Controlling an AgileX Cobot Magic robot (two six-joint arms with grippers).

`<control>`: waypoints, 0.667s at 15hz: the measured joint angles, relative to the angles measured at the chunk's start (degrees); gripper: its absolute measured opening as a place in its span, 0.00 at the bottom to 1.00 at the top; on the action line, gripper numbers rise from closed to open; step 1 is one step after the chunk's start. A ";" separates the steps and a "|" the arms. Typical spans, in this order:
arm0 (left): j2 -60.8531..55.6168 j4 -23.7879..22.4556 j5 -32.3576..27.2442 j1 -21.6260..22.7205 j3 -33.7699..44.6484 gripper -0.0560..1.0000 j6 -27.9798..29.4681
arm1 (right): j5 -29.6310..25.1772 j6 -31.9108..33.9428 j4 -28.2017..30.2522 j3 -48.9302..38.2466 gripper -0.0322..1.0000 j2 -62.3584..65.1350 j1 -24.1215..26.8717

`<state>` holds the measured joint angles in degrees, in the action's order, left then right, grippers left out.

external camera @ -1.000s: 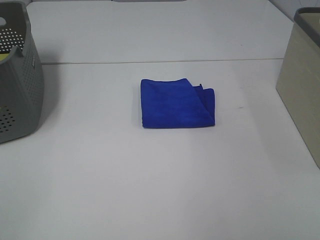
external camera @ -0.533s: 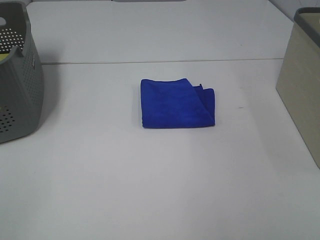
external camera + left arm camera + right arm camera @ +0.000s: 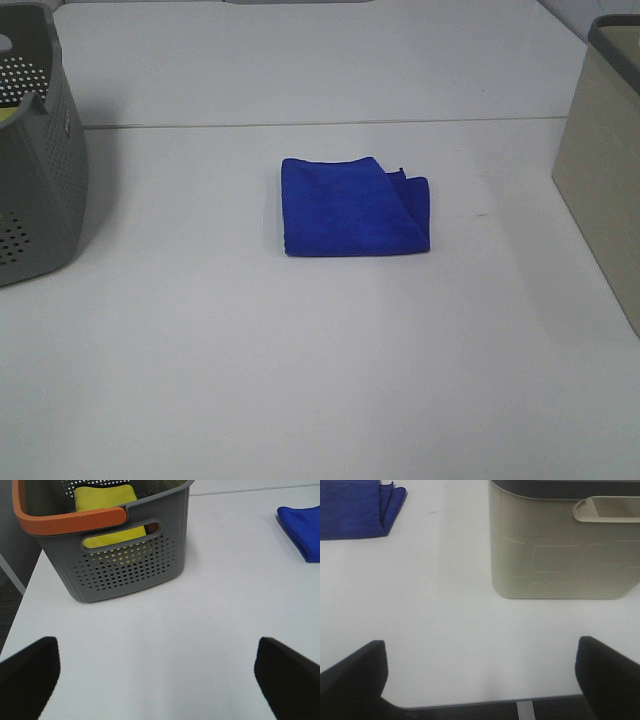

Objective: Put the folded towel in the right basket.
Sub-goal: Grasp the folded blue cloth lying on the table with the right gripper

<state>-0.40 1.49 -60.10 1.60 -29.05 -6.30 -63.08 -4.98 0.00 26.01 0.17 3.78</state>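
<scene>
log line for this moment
towel: folded, on table | right basket: apart from towel | left tool: open | right tool: open

Seen from a high exterior camera tilted down from the near side, the white table [image 3: 320, 380] fills the frame: blue towel [image 3: 355, 207] near centre, grey basket [image 3: 40, 180] cropped at nine o'clock, beige basket [image 3: 605, 170] cropped at three o'clock. The left wrist camera, lower and closer, looks out between the spread fingers of the left gripper [image 3: 157, 677] at the grey basket, catching one towel corner. The right wrist camera, between the parted fingers of the right gripper [image 3: 480, 680], faces the beige basket and another towel corner. All three views share the towel.
</scene>
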 joint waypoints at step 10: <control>0.00 -2.01 0.00 0.00 0.00 0.98 -1.03 | 0.00 0.00 0.00 0.00 0.98 0.00 0.00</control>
<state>-0.40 -0.52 -60.10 1.60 -29.05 -7.33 -63.08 -4.98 0.00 26.01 0.17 3.78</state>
